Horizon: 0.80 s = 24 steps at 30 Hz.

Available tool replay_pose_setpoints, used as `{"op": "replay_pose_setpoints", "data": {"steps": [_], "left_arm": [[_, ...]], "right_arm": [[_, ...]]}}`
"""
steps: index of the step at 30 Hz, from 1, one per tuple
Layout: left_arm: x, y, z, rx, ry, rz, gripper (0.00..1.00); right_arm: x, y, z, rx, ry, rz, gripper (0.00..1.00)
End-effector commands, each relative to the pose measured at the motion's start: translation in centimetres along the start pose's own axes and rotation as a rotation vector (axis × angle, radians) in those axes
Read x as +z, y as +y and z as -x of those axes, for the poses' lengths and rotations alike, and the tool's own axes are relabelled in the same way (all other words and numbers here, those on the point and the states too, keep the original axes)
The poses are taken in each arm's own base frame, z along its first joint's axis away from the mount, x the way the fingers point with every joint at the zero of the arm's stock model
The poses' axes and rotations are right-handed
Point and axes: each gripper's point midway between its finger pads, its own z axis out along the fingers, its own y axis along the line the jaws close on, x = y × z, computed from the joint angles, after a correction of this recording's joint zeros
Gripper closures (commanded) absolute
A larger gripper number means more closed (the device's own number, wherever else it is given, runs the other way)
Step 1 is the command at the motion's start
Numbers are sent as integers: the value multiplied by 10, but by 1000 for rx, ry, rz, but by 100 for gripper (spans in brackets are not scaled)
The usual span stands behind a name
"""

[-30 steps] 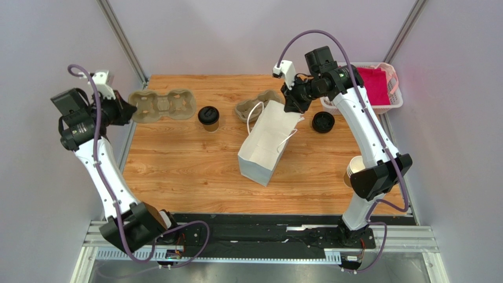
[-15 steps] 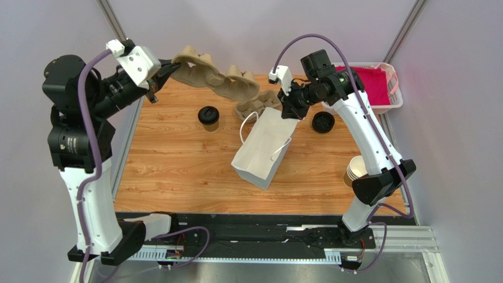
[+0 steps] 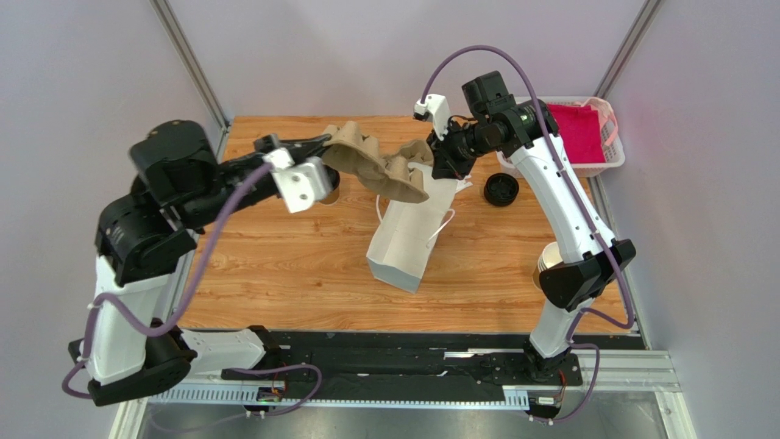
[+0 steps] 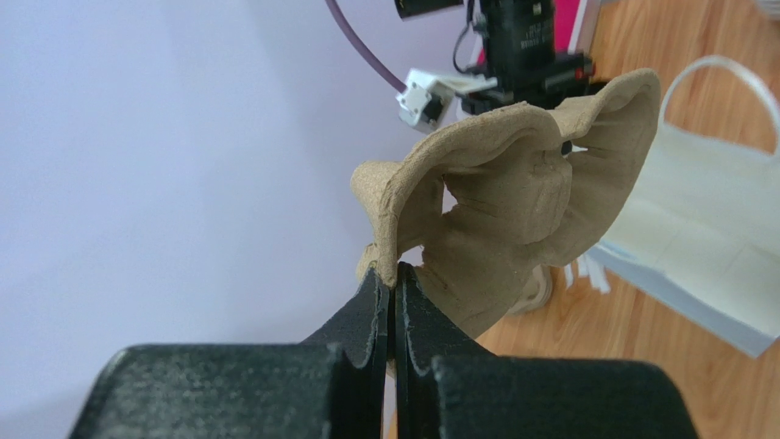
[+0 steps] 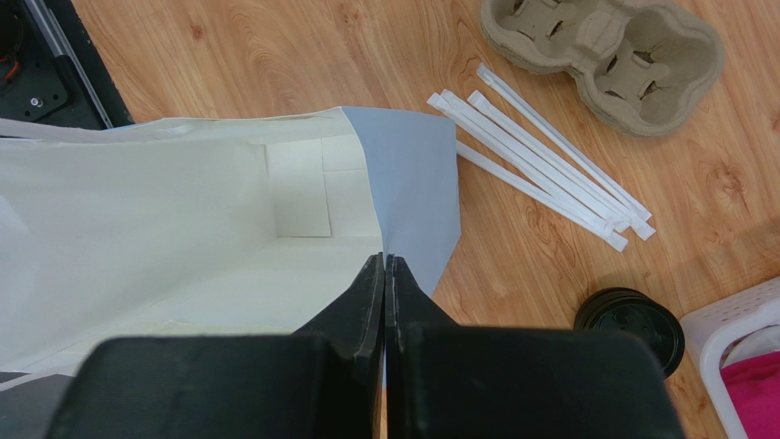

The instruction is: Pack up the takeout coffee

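Coffee first: from above we glimpse only a sliver of the black-lidded brown paper takeout coffee on the tabletop, behind the left gripper. Our left wrist view shows that gripper pinching a moulded pulp carrier by its rim. The right wrist view shows wrapped white straws; there the right gripper clamps a white paper bag by its edge.

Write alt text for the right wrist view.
The right claw pinches the rim of a white paper bag, its mouth open with nothing visible inside. Beyond it on the wooden table lie wrapped straws, a pulp cup carrier and a black lid, beside the corner of a white basket.
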Motion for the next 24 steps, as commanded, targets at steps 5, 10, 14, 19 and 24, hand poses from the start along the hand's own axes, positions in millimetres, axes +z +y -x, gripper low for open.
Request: {"op": "replay_pose_setpoints", "data": {"steps": [5,10,14,19,24], "left_arm": [[33,-14,-40,257,244,-30,100],[48,-33,-37,365,250,-83,100],[57,-50,-33,421,240,-138,100],[67,-67,-27,484,229,-198,100],[71,-70,-9,520,201,-199,100]], "right_arm": [[-3,1,12,15,-37,-25,100],[-1,3,15,20,-40,-31,100],[-2,5,17,18,-46,-33,100],[-3,9,19,4,-47,-37,100],[-2,-1,18,8,-34,-98,100]]}}
